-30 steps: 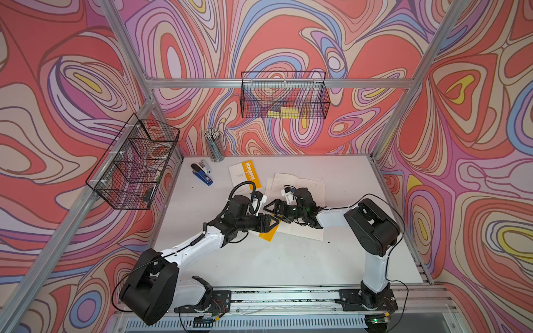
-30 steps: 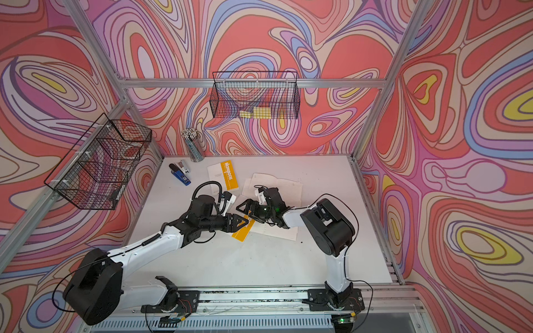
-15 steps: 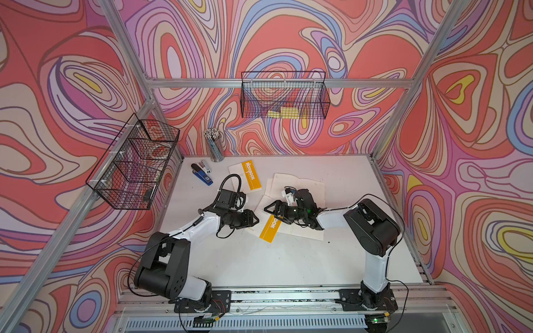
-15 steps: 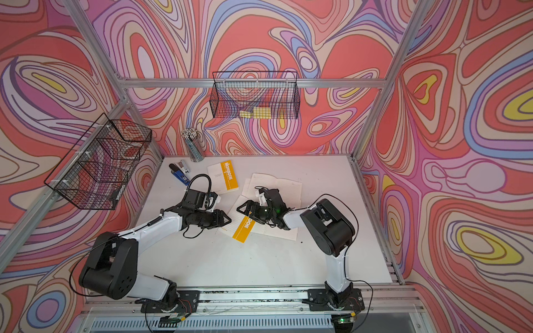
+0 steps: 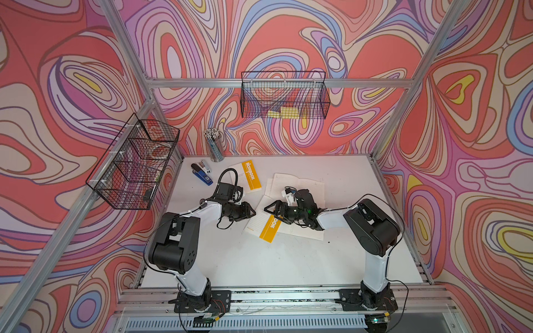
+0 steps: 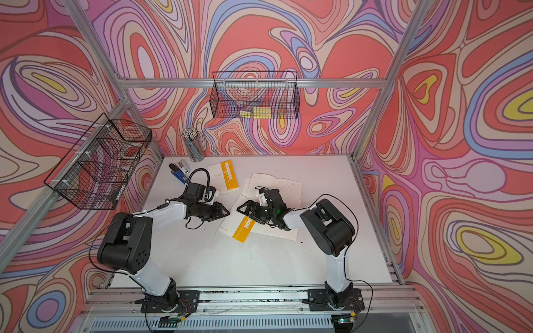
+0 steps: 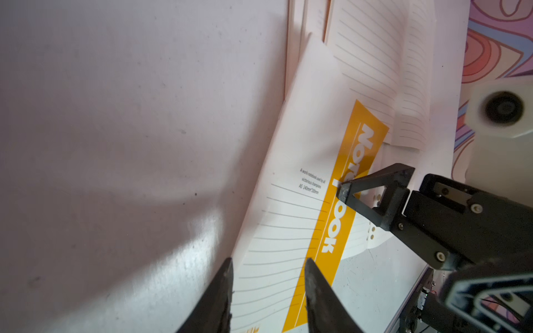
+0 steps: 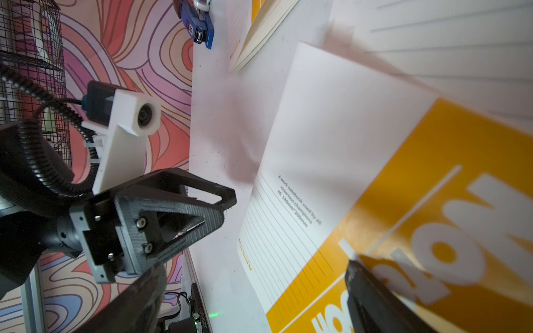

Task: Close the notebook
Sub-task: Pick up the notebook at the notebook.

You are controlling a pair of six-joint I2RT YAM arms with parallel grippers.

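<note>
Notebook point(image 7: 291, 219): you can log the cover as smooth card with a faint sheen, the yellow band printed flat on it. Open pages point(image 5: 300, 184) behind it: matt lined paper, leaves slightly wavy. Your table point(image 5: 259, 265) is a matt white board, finely speckled and scuffed. Left gripper point(image 8: 227, 207): fingers point(image 8: 173, 219) of matt black plastic with fine printed layer ridges. Its camera mount point(image 8: 121, 138) is dull white plastic. Arm shell point(image 5: 207, 210): smooth, semi-gloss white. Wire basket point(image 5: 284, 95): black coated metal. Frame rail point(image 5: 202, 83): bare brushed aluminium. Stapler point(image 8: 199, 28): glossy blue plastic. You cannot tell the wall covering's material; the print looks matt.
</note>
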